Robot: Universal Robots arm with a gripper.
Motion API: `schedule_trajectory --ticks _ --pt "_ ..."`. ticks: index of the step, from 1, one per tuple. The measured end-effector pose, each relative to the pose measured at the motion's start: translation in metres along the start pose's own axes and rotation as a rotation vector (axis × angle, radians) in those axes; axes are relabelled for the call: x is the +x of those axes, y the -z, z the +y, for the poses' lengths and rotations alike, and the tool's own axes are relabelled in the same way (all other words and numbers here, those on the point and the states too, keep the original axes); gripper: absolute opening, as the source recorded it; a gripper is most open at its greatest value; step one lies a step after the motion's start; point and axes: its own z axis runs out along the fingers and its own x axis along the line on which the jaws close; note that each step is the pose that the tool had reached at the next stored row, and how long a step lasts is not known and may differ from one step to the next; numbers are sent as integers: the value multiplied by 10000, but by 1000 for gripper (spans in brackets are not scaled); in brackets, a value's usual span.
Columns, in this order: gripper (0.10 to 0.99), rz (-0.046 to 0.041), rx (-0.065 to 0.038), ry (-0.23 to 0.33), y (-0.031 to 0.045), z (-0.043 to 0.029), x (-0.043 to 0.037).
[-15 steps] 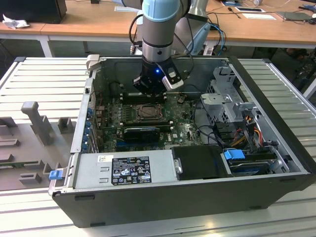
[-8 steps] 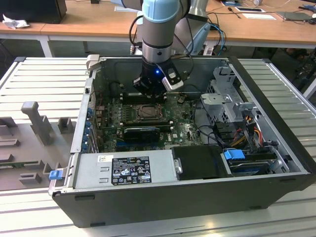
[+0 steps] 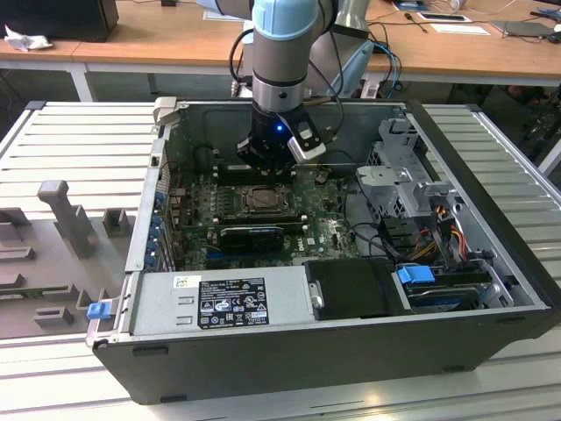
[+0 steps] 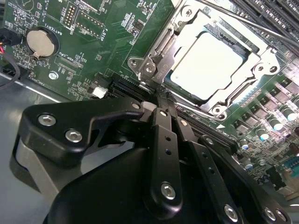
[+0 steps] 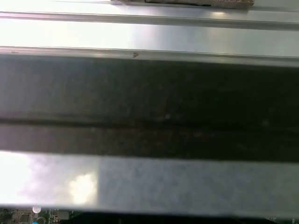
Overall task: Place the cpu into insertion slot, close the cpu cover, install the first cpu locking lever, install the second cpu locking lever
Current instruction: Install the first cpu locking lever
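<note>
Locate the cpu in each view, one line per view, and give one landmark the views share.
Exterior view: the cpu sits mid-motherboard inside the open case, just below the gripper.
Second wrist view: its pale top shows through the cpu cover, beyond the gripper.
First wrist view: no cpu.
Shared landmark: the green motherboard.

matt pale metal cpu (image 4: 212, 65), shiny silver metal cpu cover (image 4: 261, 70), matt black pincer (image 4: 163, 105).
</note>
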Motion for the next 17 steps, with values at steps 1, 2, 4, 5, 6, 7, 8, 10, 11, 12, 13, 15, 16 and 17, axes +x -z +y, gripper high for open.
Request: schedule_trajectory --ticks 1,2,4,5,6,7,8,10,11,12,13,15,16,17 --pt "106 1 14 -1 -3 0 0" --pt "106 2 28 -1 -4 0 0" --pt "106 4 54 0 -6 -1 1" --pt "106 3 54 0 -6 -2 1" --pt "106 1 53 0 -7 -1 0" --pt "106 0 60 0 -8 -1 0" --pt "106 1 99 -2 -9 0 0" --pt "106 7 232 1 -8 -1 0" --pt "106 9 238 2 -6 -2 0" --pt "106 9 242 2 -1 -1 0" --pt "106 9 239 1 7 0 0" --pt "106 8 237 1 36 3 0" --pt "106 8 238 1 45 4 0" --pt "106 8 236 1 64 5 0"
